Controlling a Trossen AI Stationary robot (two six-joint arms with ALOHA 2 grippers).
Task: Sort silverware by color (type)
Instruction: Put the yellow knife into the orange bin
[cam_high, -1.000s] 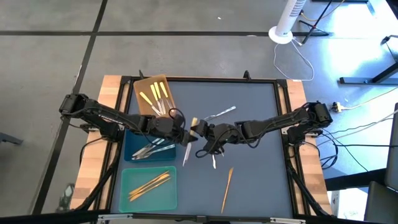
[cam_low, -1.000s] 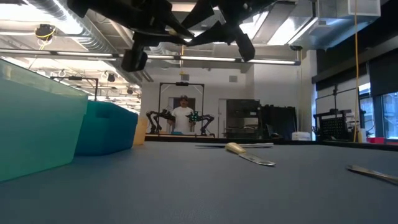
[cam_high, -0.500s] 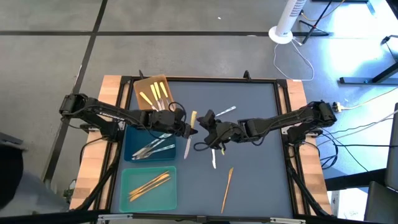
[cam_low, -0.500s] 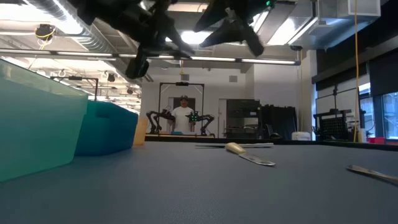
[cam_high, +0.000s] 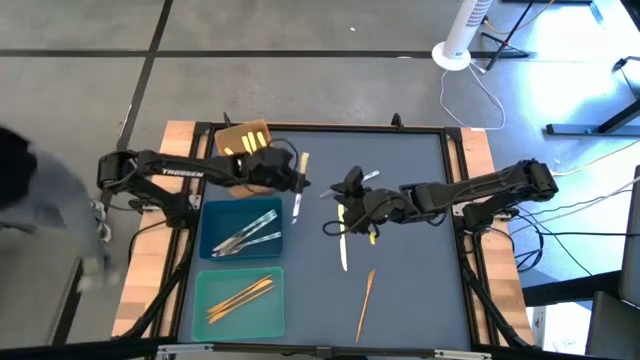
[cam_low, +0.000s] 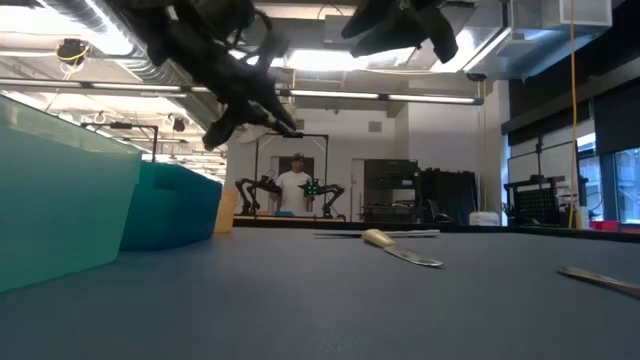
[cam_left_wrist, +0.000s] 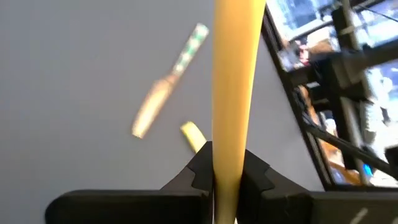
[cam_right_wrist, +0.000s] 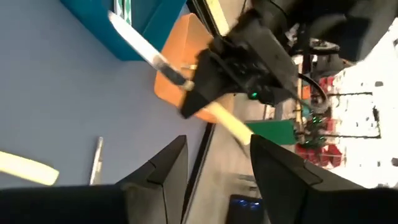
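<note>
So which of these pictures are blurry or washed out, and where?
Left wrist view: the yellow-handled knife gripped in the left end effector is soft, and the loose utensils behind are smeared. Right wrist view: the room behind is blown out white at one edge. Low view: the teal plastic tray close to the lens is out of focus. High view: a blurred person at the picture's left edge.

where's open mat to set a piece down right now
Free: the mat's right side, between the orange-gold utensil and the right frame rail, and the far strip under the top rail. Crowded: the centre, where the open right end effector hovers over loose pieces, and the left column of trays beside the left end effector gripping a yellow-handled knife.
</note>
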